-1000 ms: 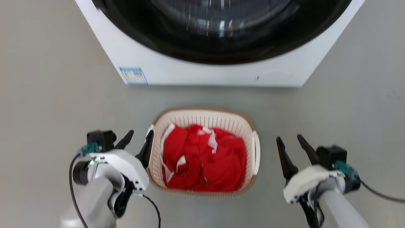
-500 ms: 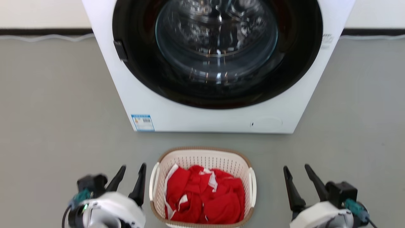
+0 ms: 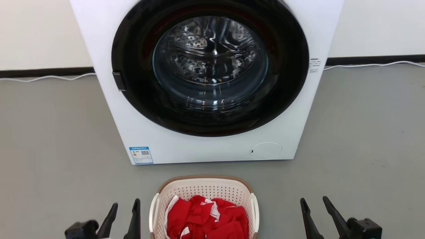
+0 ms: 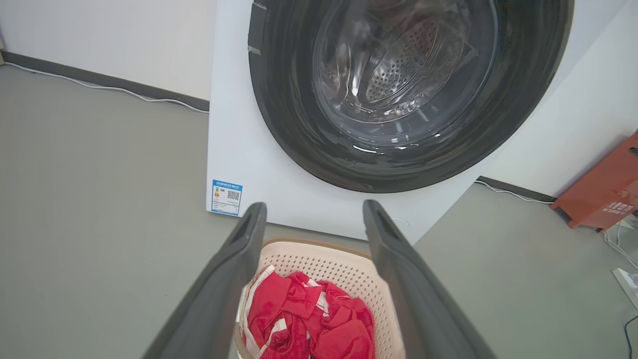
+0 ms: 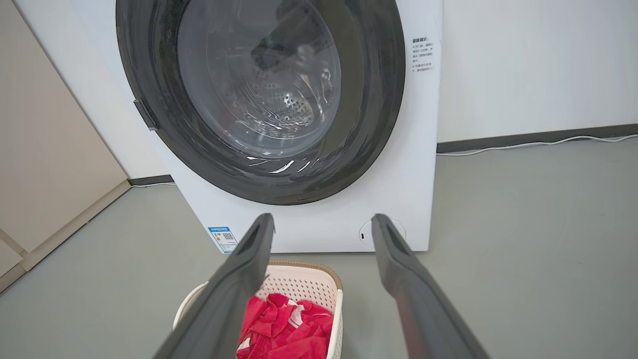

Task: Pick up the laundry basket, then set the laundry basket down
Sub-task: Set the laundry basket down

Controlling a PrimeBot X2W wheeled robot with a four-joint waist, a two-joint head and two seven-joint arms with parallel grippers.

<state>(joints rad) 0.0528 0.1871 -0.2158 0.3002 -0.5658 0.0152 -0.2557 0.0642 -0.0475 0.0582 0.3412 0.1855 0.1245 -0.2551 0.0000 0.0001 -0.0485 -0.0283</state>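
The laundry basket (image 3: 202, 187) sat on the grey floor (image 3: 49, 149) just before the white washer (image 3: 212, 149), with red clothes (image 3: 206, 219) heaped inside. My left end effector (image 3: 125, 203) stood close beside its left side, fingers spread wide, holding nothing. My right end effector (image 3: 313, 199), equally wide and empty, stood well clear of its right side.

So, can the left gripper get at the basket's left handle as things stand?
Probably yes: the left gripper stands open right beside the left handle of the basket, not touching it, with only bare floor between them.
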